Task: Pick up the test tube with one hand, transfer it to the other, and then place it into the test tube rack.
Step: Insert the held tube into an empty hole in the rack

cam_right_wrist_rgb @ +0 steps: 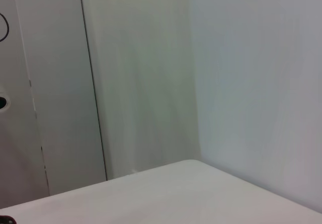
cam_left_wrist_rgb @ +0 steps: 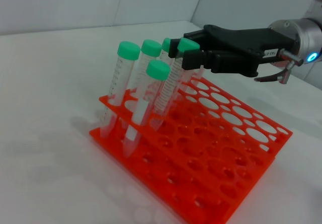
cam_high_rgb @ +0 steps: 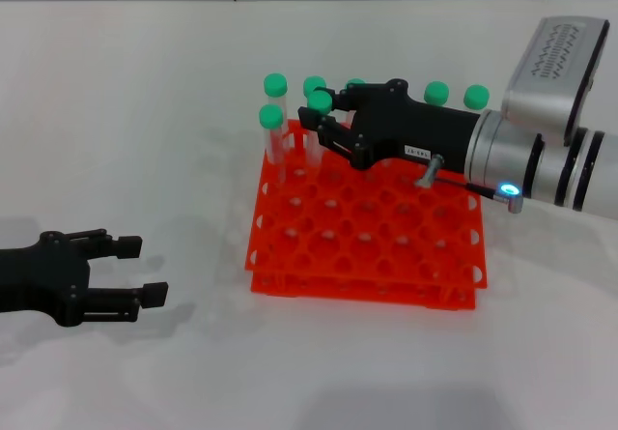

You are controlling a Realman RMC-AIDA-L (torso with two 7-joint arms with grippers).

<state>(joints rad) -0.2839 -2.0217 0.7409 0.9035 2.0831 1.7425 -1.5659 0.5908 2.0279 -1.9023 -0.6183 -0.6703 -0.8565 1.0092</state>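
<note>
The orange-red test tube rack (cam_high_rgb: 386, 256) stands at the table's middle; it also shows in the left wrist view (cam_left_wrist_rgb: 226, 148). My right gripper (cam_high_rgb: 321, 119), with the white label, reaches over the rack's far left part. It is shut on the test tube (cam_high_rgb: 321, 100) just under its green cap. In the left wrist view the right gripper (cam_left_wrist_rgb: 187, 54) holds the tube (cam_left_wrist_rgb: 168, 90) tilted, with its lower end down in a rack hole. My left gripper (cam_high_rgb: 147, 271) is open and empty, low over the table to the left of the rack.
Several other green-capped tubes stand in the rack's far left corner (cam_high_rgb: 271, 118) (cam_left_wrist_rgb: 126, 78). Two more green caps (cam_high_rgb: 436, 92) show behind the right arm. The right wrist view shows only the wall and the white tabletop (cam_right_wrist_rgb: 176, 194).
</note>
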